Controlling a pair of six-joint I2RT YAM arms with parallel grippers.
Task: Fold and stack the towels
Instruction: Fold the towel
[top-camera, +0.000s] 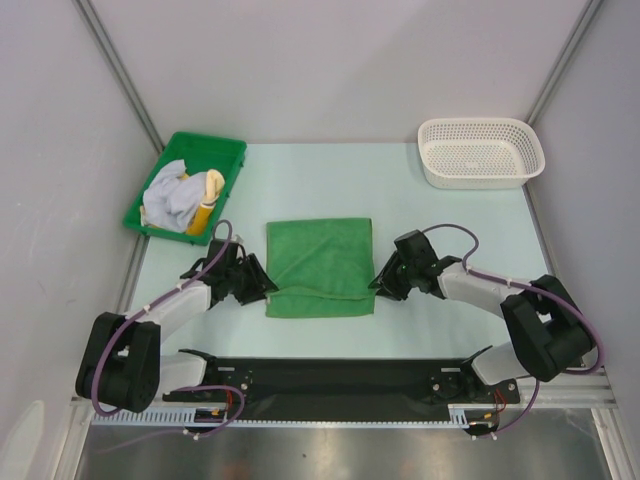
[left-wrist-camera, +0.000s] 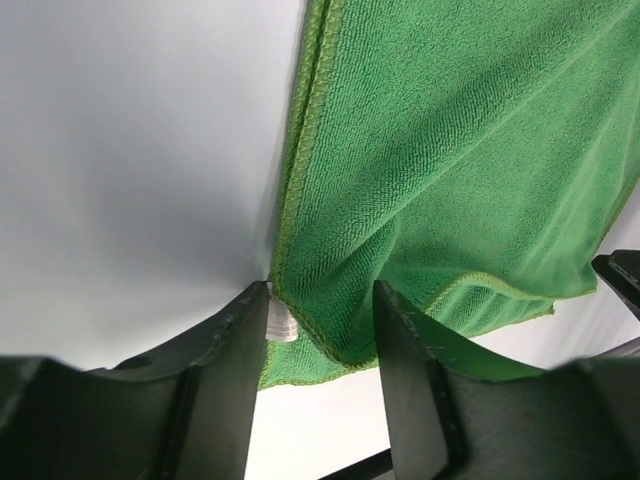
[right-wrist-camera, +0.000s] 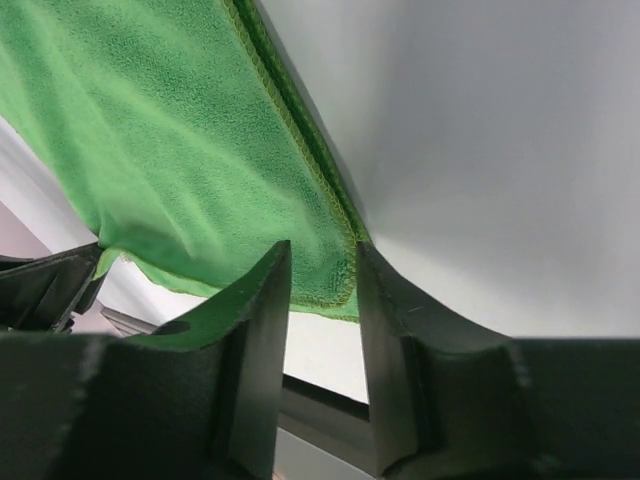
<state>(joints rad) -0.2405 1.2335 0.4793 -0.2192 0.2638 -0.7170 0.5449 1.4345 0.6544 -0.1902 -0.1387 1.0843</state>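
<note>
Green fuzzy cloth towel (top-camera: 319, 262) flat on pale tabletop (top-camera: 320, 180); only clear on wrist cams: left gripper (left-wrist-camera: 320, 290) and right gripper (right-wrist-camera: 321, 250) both parted, straddling its near corners.

Green towel (top-camera: 319, 262): fuzzy matt cloth (stitched hem); table (top-camera: 330, 180) smooth.

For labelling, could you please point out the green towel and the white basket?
green towel (top-camera: 320, 262), top view, its flat middle.
white basket (top-camera: 481, 177), top view, its near wall.
</note>
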